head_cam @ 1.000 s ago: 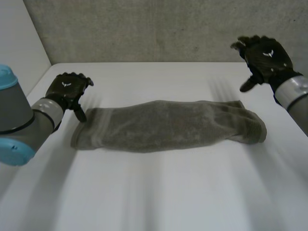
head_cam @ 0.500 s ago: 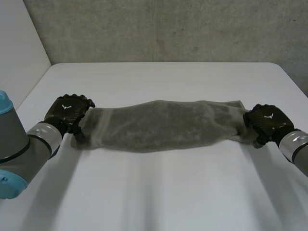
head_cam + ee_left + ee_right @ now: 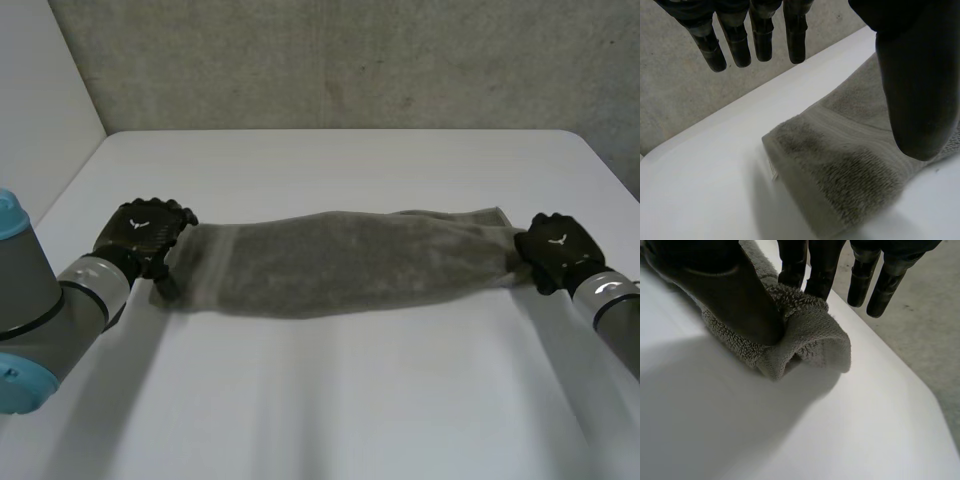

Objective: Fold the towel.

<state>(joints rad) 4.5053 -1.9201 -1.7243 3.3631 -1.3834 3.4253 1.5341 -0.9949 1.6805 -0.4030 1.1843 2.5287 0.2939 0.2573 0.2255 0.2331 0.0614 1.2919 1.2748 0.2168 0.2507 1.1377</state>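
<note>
My right hand pinches one end of the grey terry towel; my left hand sits loose-fingered, gripping nothing, at the other.

White table: 1 grey towel lying on it, stretched L-R across mid-table, approx. parallel w/ rear edge.

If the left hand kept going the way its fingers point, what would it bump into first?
Probably the towel: its end lies under the left hand, between thumb and fingers. Depth is unclear, so the fingers might reach the table first.
</note>
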